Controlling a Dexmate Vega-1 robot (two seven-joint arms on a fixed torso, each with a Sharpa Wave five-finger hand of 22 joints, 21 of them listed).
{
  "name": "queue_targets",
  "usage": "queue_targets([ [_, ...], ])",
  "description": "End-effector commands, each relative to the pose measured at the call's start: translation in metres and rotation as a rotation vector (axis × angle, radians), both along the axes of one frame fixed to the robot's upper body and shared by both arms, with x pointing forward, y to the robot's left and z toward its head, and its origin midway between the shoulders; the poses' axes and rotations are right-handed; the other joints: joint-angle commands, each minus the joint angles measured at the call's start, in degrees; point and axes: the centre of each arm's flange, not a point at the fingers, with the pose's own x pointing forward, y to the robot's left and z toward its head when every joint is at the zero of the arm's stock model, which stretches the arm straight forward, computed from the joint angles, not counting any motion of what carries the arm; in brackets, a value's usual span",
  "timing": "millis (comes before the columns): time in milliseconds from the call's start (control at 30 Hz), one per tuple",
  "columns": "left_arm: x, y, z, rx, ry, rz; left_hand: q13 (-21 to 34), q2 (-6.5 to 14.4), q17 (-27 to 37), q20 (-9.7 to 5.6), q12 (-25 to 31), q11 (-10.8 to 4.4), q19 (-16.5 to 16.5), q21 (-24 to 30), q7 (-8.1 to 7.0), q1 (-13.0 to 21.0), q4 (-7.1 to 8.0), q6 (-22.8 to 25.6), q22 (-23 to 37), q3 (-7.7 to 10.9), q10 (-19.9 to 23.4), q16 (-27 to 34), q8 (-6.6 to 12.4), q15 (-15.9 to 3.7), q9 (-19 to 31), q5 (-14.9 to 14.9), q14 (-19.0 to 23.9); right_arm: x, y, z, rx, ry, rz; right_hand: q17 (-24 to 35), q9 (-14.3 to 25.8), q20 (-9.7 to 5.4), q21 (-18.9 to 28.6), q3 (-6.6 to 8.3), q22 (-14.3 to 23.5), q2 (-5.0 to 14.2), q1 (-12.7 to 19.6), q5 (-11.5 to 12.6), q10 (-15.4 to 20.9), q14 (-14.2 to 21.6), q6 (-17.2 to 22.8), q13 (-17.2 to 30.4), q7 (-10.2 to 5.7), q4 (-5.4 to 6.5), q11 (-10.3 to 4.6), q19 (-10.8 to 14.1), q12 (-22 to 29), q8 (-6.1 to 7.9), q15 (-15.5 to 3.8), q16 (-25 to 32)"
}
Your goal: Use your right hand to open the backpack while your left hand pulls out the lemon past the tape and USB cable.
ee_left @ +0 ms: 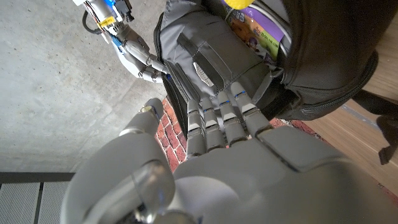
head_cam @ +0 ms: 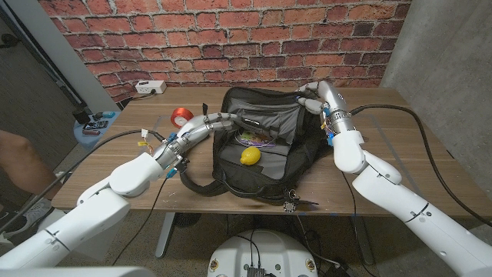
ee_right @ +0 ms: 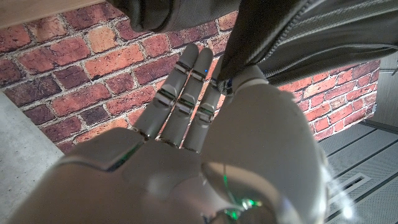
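The black and grey backpack (head_cam: 296, 146) lies open on the table's middle. A yellow lemon (head_cam: 250, 156) sits inside it, beside a purple packet (head_cam: 250, 138). My right hand (head_cam: 314, 96) pinches the bag's upper right rim (ee_right: 273, 43) between thumb and fingers and holds it up. My left hand (head_cam: 221, 120) reaches to the bag's upper left rim with its fingers (ee_left: 221, 118) stretched against the grey inner panel (ee_left: 205, 56), holding nothing. The lemon (ee_left: 239, 3) lies below those fingertips. A red tape roll (head_cam: 181, 115) rests on the table left of the bag. A white USB cable loops around the purple packet.
A white power strip (head_cam: 150, 87) lies at the table's back left, and a blue item (head_cam: 96, 123) at its left edge. Black straps (head_cam: 231, 188) and a small pull (head_cam: 290, 206) trail toward the front edge. A person's arm (head_cam: 15, 161) shows at far left.
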Motion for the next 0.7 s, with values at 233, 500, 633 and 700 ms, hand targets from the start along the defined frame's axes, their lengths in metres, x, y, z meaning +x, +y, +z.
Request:
queue_targets([
  [233,0.001,-0.013,0.027,0.230,-0.041,0.038,0.41,-1.40,0.01,0.03,0.32,-0.64,1.26,0.56,-0.19,1.43,-0.31,0.97,0.07,-0.62,0.93,0.09,0.07,-0.15,0.12,0.36,1.04,0.004,-0.010,0.001,0.041,0.001,0.021,0.17,0.34,-2.98,0.59,-0.46,0.14,0.03,0.83,0.21,0.39,0.55,-0.16,0.25,0.36,-0.07,0.07,-0.07,0.19,-0.31,-6.05,-0.17],
  [500,0.002,-0.019,0.042,0.312,-0.079,0.057,0.51,-2.08,-0.02,0.08,0.04,-0.68,1.25,0.51,-0.29,2.15,-0.30,0.44,0.02,-1.02,0.58,-0.26,-0.36,-0.12,0.13,0.41,0.70,0.006,-0.014,0.002,0.052,0.003,0.033,0.26,0.36,-2.97,0.71,-0.69,0.13,0.11,0.96,0.19,0.42,0.64,-0.08,0.39,0.56,-0.05,0.15,-0.04,0.23,-0.38,-6.05,-0.26],
  [633,0.001,-0.022,0.048,0.355,-0.093,0.065,0.62,-2.45,0.02,0.15,-0.51,-0.49,1.04,0.37,-0.30,3.01,-0.16,-0.30,-0.04,-1.37,-0.43,-0.77,-0.87,0.14,0.13,0.44,-0.11,0.007,-0.016,0.002,0.060,0.001,0.037,0.28,0.36,-2.97,0.74,-0.77,0.13,0.16,1.02,0.19,0.39,0.66,-0.12,0.41,0.52,-0.05,0.13,-0.07,0.22,-0.44,-6.05,-0.31],
  [700,0.001,-0.024,0.052,0.389,-0.103,0.071,0.65,-2.44,0.03,0.24,-0.66,-0.36,0.90,0.30,-0.26,3.30,-0.16,-0.46,-0.05,-1.40,-0.70,-0.94,-0.96,0.30,0.13,0.46,-0.41,0.007,-0.017,0.003,0.061,-0.001,0.038,0.29,0.37,-2.92,0.78,-0.85,0.12,0.15,1.07,0.18,0.49,0.66,-0.05,0.39,0.52,-0.06,0.21,-0.05,0.23,-0.44,-6.05,-0.36],
])
